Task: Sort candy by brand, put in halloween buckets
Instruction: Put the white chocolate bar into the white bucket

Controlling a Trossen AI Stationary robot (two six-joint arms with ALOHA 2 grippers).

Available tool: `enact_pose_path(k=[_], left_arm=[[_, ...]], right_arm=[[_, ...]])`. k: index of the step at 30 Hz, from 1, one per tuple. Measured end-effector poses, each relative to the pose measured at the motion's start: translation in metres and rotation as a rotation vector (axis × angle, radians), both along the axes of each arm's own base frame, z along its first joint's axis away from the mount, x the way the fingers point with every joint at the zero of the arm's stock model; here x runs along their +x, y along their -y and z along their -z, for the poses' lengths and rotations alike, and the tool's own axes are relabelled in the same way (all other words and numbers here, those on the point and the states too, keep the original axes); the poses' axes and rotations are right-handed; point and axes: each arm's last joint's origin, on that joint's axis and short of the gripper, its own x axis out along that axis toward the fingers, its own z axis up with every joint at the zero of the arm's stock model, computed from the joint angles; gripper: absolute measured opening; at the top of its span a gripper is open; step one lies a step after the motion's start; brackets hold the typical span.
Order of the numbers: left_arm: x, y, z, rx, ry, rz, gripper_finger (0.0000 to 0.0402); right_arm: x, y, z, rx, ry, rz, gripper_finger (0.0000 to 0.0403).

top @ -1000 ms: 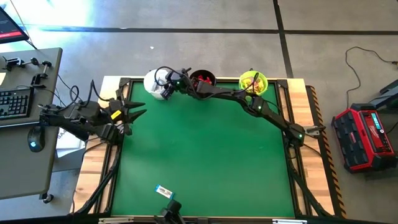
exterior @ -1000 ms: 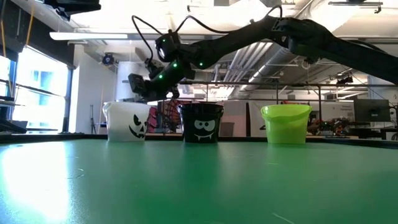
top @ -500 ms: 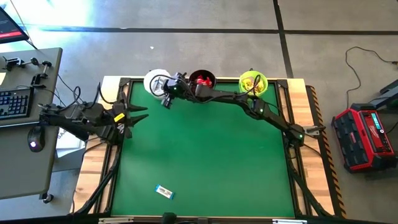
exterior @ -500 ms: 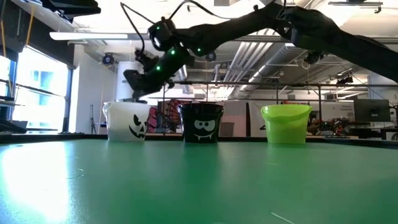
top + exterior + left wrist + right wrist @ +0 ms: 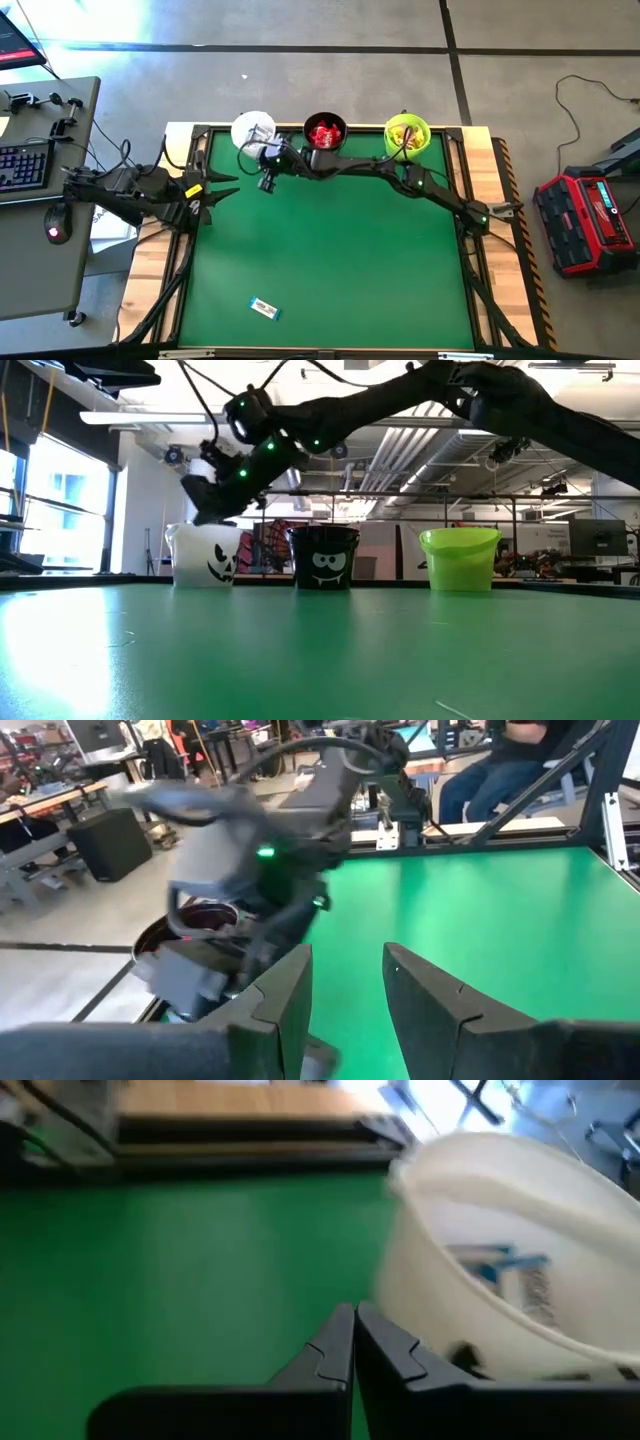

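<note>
High view shows a green worktop (image 5: 330,250) with one white-and-blue bar (image 5: 264,308) near its front edge and three buckets (image 5: 324,130) along the back. The right gripper (image 5: 266,181), jaws clenched and empty, hangs beside the white bucket (image 5: 520,1295), which holds bars; the left gripper (image 5: 222,184) waits released at the worktop's left edge.

Green-topped bench (image 5: 330,250) with wood edging. Side desk (image 5: 45,210) on the left carries a keyboard (image 5: 25,165) and a mouse (image 5: 52,233). Red-and-black case (image 5: 588,222) on the grey floor to the right, cable (image 5: 575,115) running near it.
</note>
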Motion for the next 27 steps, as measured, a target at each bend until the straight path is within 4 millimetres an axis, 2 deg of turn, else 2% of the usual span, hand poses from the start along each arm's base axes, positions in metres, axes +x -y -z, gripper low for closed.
enact_pose_path(k=[6, 12, 18, 27], left_arm=[[0.000, 0.000, 0.001, 0.002, -0.007, 0.001, 0.0117], [0.004, 0.002, 0.006, 0.014, -0.068, 0.034, 0.0117], [0.017, 0.006, 0.014, 0.008, -0.167, 0.085, 0.0117], [0.047, 0.020, 0.032, 0.003, -0.346, 0.231, 0.0117]], right_arm=[[-0.001, -0.024, 0.023, 0.027, 0.000, -0.032, 0.0000], [-0.016, -0.028, 0.028, 0.063, 0.034, -0.031, 0.0000], [-0.055, -0.034, 0.028, 0.073, 0.109, -0.011, 0.0000], [-0.140, -0.057, 0.016, 0.047, 0.178, 0.062, 0.0000]])
